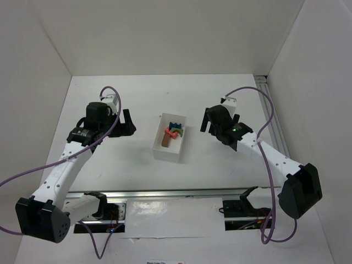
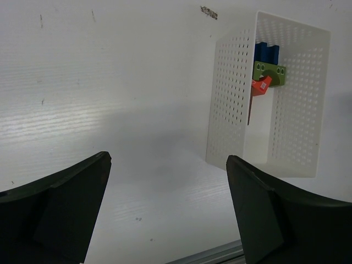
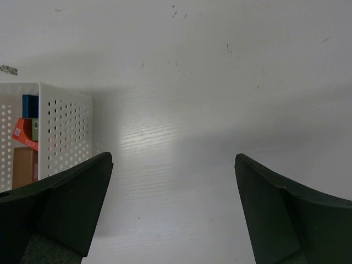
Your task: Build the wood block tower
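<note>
While left tool (image 2: 168, 159) and right tool (image 3: 173, 157) gape wide, empty | scuffed white table (image 1: 220, 162) | plain white walls (image 1: 165, 33)

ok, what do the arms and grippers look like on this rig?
The left arm and right arm have white link segments with black joint housings. A purple cable loops along each one. The left gripper and right gripper have dark, wedge-shaped fingers. A small green light glows on the right wrist. No readable markings.

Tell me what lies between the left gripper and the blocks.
From the left gripper: bare table, then the bin's perforated wall; the blocks sit inside. The left wrist view shows it.
</note>
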You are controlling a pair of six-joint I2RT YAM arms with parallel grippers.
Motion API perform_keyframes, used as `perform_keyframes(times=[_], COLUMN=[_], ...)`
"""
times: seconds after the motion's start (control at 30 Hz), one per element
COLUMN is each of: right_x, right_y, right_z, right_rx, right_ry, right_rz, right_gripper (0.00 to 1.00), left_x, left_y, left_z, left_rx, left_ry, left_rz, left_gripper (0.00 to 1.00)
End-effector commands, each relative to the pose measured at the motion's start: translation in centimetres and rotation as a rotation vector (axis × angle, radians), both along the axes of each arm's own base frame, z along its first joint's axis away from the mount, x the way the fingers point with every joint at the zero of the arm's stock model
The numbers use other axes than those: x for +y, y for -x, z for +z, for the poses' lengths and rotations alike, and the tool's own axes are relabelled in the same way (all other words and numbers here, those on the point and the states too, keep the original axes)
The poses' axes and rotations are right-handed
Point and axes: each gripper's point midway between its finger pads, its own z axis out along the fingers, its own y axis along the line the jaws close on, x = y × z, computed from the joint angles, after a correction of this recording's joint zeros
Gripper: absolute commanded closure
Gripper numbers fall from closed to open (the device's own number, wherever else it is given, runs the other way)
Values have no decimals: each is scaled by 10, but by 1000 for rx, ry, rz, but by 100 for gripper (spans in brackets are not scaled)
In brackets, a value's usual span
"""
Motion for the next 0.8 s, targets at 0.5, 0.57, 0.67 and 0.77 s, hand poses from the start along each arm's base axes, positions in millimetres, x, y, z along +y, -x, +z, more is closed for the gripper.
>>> perform_keyframes(times=[0.5, 0.57, 0.67, 0.77], right_x=[102, 137, 180, 208], right_y=[-8, -10, -12, -16], right_z=[51, 57, 53, 29], right_rx=[-71, -80, -72, -26], right_ry=[-32, -16, -18, -37], right_rz=[229, 275, 318, 328], right_gripper=[1, 1, 1, 4], left_x=[32, 46, 64, 75], left_y=[1, 0, 6, 10], left_z=[21, 22, 27, 41], left_rx=[24, 23, 20, -15], left_ry=[-47, -71, -76, -34], left_rz=[235, 310, 438, 522], left_gripper=[1, 1, 1, 1])
